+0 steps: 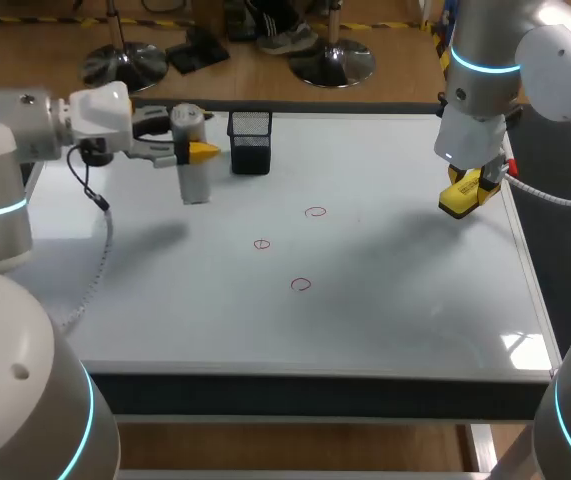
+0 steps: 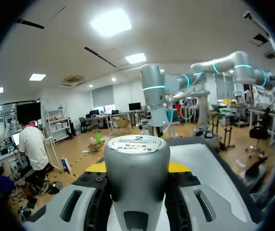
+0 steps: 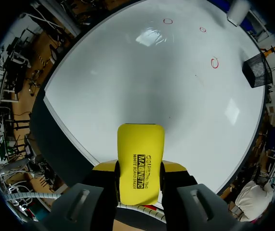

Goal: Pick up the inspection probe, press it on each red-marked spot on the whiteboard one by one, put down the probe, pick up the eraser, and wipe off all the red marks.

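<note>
Within our clenched left pincer [image 1: 197,153] stands the grey cylindrical probe [image 1: 191,168]; our right pincer [image 1: 468,190] grasps the yellow block eraser [image 3: 139,168]. A skidding probe could smear the red circles [image 1: 301,284] between them.

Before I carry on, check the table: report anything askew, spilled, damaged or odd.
Nothing is spilled, tipped or damaged. One oddity: the right hand holds the eraser while the left hand holds the probe upright, with three red marks unwiped on the whiteboard. The mesh holder stands straight.
</note>
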You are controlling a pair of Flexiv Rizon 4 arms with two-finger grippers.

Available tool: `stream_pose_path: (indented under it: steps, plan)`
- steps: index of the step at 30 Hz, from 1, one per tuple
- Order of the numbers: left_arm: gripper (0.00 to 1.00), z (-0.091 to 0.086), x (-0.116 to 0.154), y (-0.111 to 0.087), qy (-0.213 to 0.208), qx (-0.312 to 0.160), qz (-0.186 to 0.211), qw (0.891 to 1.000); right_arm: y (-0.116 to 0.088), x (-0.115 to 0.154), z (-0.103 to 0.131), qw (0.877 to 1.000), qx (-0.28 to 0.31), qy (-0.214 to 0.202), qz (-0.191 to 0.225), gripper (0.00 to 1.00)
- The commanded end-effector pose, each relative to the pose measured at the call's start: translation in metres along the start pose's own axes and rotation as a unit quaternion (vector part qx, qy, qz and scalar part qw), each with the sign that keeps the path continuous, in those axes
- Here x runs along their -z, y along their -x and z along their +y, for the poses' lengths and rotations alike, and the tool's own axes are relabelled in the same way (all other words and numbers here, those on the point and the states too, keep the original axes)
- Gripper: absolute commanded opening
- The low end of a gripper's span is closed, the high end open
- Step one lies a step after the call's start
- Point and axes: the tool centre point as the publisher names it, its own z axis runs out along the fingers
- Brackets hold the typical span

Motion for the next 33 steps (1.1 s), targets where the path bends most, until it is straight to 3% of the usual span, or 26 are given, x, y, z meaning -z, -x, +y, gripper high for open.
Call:
stream_pose_path:
  steps: [1,19,33]
  plan:
    - [0.00,0.008,-0.017,-0.005,-0.010,0.003,0.017,1.000,0.000,0.001,-0.001,1.000,0.001,-0.001,0.002,0.00]
    - [0.00,0.011,-0.050,-0.062,-0.028,0.018,0.098,0.995,0.000,0.001,-0.001,1.000,0.001,-0.001,0.002,0.00]
    - [0.00,0.023,-0.069,-0.075,-0.031,0.030,0.129,0.991,0.000,0.001,-0.001,1.000,0.001,-0.001,0.002,0.00]
